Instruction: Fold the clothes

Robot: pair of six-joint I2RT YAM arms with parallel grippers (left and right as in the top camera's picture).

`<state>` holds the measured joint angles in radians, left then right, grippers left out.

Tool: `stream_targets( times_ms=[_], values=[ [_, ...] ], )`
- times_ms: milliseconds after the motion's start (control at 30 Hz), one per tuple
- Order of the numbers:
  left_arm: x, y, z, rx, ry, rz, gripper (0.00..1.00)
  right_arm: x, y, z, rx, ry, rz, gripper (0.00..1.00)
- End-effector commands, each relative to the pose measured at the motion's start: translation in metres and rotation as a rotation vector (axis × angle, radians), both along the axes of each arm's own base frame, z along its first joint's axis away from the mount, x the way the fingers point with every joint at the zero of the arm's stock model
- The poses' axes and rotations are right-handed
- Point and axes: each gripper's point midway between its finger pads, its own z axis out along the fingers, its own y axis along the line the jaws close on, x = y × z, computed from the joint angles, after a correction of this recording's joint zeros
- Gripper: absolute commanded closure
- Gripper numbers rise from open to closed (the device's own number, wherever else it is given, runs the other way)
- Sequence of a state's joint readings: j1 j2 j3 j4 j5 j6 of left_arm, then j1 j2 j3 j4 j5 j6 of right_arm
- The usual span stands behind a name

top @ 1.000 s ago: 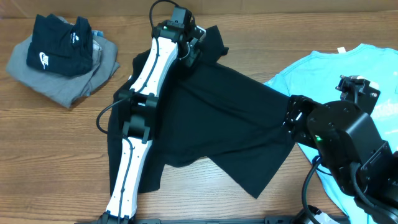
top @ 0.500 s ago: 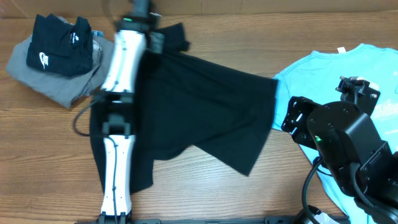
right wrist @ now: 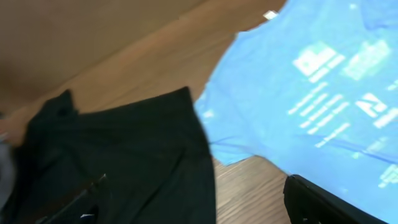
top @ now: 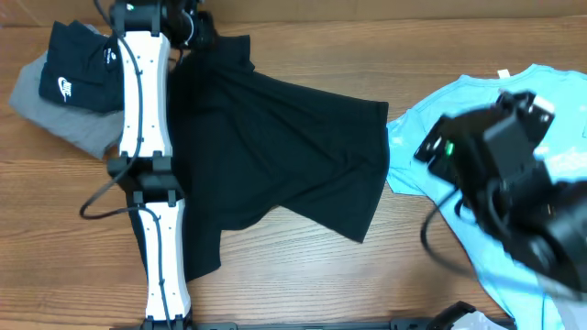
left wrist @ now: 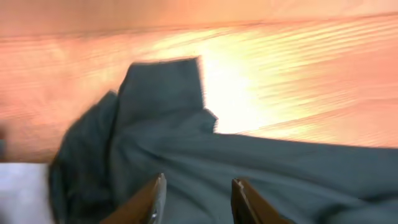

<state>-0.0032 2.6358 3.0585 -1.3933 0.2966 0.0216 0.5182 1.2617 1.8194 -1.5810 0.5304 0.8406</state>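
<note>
My left pincer and right pincer hang released; I'd grip the large plain black cotton T-shirt at its corners.

A wooden table is filling the overhead view, with its brown grain running left to right. Thin dark lines are crossing the tabletop along the grain. At the far edge, a plain tan surface is standing behind the table; whether it is a wall or a board cannot be told. Light is striking the wood in the left wrist view, producing a bright glare patch and washing the surrounding tabletop to orange-yellow.
</note>
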Motion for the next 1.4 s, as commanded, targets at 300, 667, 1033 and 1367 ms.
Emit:
stream_targets(
  times_ms=[300, 667, 1033, 1367],
  values=[
    [-0.160, 0.007, 0.242, 0.055, -0.364, -0.022, 0.59, 0.086, -0.041, -0.118, 0.126, 0.477, 0.267, 0.16],
    [-0.281, 0.009, 0.336, 0.061, -0.611, 0.008, 0.57, 0.119, -0.053, -0.258, 0.204, 0.790, 0.217, 0.38],
    [-0.344, 0.020, 0.325, 0.104, -0.543, 0.056, 0.52, 0.093, -0.054, -0.352, 0.224, 0.929, 0.193, 0.59],
    [-0.346, 0.023, 0.297, 0.119, -0.438, 0.066, 0.48, 0.068, -0.113, -0.386, 0.008, 0.940, -0.111, 0.92]
  ],
)
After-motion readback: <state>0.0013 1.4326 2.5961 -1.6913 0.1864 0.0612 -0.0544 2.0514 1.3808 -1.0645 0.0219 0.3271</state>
